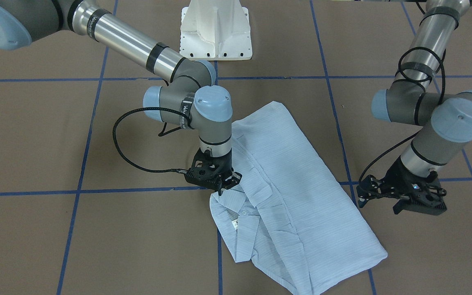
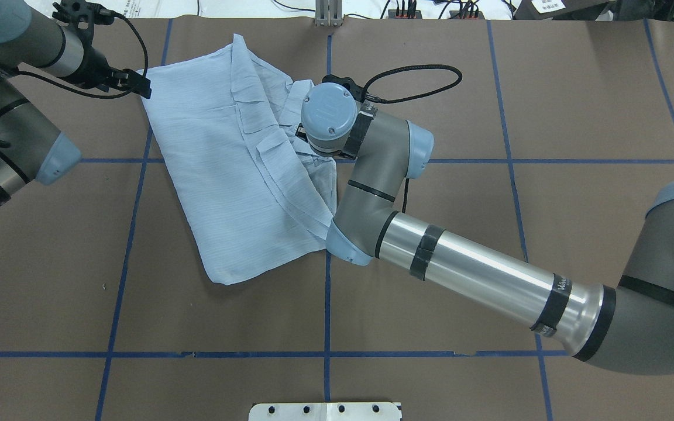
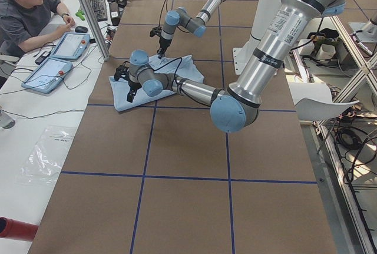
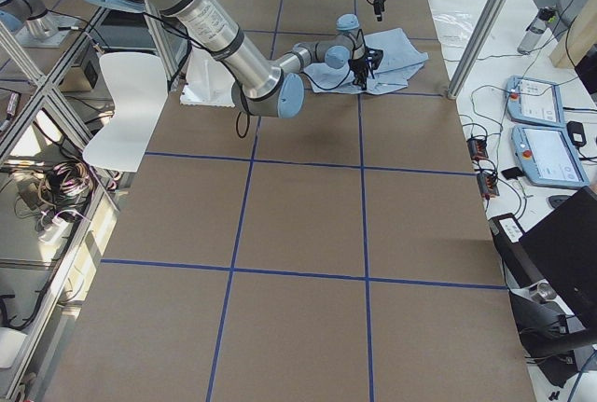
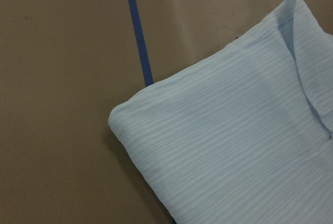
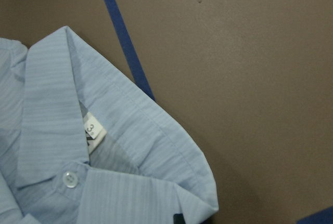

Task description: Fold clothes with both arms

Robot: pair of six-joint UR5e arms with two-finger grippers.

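Brown matte sheeting (image 1: 35, 143) crossed by blue tape lines (image 1: 27, 192) covers the table, with a white pedestal base (image 1: 215, 32) at 12 o'clock in the front-facing view. Near the middle lies the thin light blue striped button-up shirt (image 1: 293, 184), folded into a long flat slab running from 12 toward 5 o'clock, its collar (image 1: 230, 207) at the 9 o'clock edge. The right arm's black two-finger gripper (image 1: 220, 189) points down at that collar with its fingers drawn together; whether cloth is pinched between them I cannot tell. Its wrist view shows the collar's white size label (image 6: 92, 133) and a pale round button (image 6: 68, 178). The left arm's black gripper (image 1: 381, 203) hangs just beside the shirt's 3 o'clock edge, fingers spread apart and holding nothing.
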